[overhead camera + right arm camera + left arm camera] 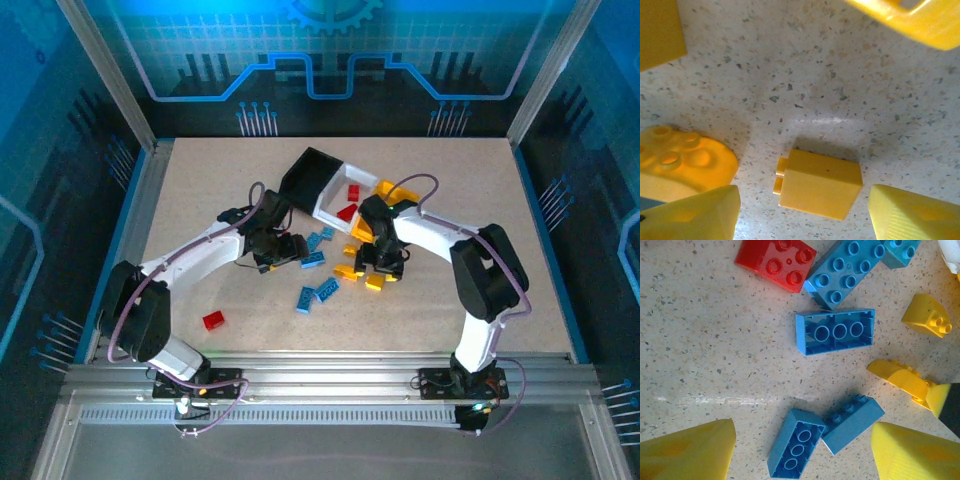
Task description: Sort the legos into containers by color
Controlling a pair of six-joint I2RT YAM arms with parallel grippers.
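The three joined containers lie tipped at the back centre: black [306, 172], white [331, 202] with red legos in it, yellow-orange [398, 191]. Legos are scattered in front of them. My left gripper [283, 250] [802, 452] is open well above the table. An upside-down blue brick [795, 444] and a blue brick on its side [854, 421] lie touching below its yellow fingers [690, 452]. My right gripper [381, 262] [804, 206] is open too, with a yellow brick [820, 184] lying on its side between its fingertips, untouched.
More blue bricks [835, 331] [845, 270], a red brick [776, 262] and yellow pieces [927, 315] [900, 377] lie beyond the left fingers. A rounded yellow piece [680, 162] sits left of the right gripper. One red brick [213, 320] lies alone at the front left.
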